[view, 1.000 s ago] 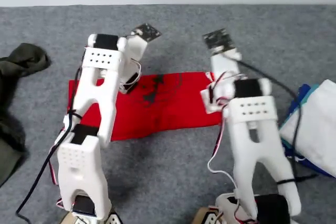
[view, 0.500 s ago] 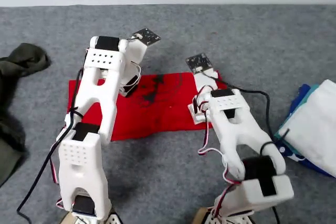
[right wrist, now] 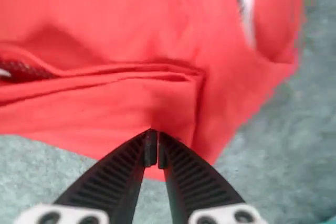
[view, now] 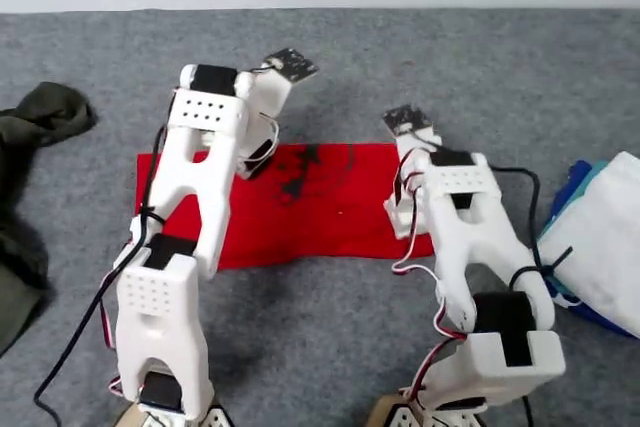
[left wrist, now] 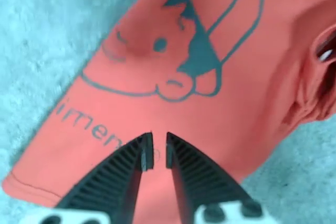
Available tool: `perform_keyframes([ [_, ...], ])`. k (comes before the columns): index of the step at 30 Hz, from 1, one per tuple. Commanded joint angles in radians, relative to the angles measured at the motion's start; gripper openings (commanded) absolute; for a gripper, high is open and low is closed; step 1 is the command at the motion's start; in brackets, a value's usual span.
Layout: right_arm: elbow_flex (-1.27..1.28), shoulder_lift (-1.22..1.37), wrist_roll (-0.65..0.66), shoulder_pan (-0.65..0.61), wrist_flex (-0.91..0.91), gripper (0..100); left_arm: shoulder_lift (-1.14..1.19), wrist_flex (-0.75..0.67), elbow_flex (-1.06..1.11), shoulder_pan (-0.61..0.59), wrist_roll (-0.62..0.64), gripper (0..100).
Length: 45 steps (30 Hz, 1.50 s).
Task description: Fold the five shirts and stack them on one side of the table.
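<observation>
in the middle of the grey desk (view: 450,57), red shirt (view: 310,212) spread as a long band running left to right, dark print facing up near its far edge. over the printed part, left pincer (left wrist: 155,148) with tips a narrow slit apart; at the band's right end, right pincer (right wrist: 151,142) with tips closed and empty at the red cloth. at the left edge a dark green shirt (view: 30,147) in a heap, at the right edge a folded white and blue stack (view: 600,237), both apart from the red one.

Red shirt (view: 320,207): soft matt cloth. Table (view: 500,57): rough grey carpet. Arms (view: 200,182): smooth white plastic.
</observation>
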Motion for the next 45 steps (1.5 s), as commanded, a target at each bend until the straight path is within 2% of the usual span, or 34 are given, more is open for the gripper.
perform_keyframes([
  [1,-0.153,-0.022,0.012,0.013,0.077,0.9,-0.012,0.032,-0.070,0.035,0.006,5],
  [10,-0.382,-0.182,0.015,0.053,0.288,0.9,-0.077,0.034,0.054,0.167,0.009,5],
  [19,-0.400,-0.314,0.017,0.266,0.312,0.9,-0.204,0.026,0.259,0.322,0.011,5],
  [24,-0.399,-0.329,0.017,0.329,0.358,0.9,-0.146,-0.107,0.326,0.336,0.011,5],
  [33,-0.399,-0.335,0.017,0.331,0.435,0.9,0.055,-0.279,0.317,0.310,0.005,5],
  [45,-0.400,-0.400,0.018,0.323,0.435,0.9,0.008,0.032,-0.007,0.256,0.009,5],
])
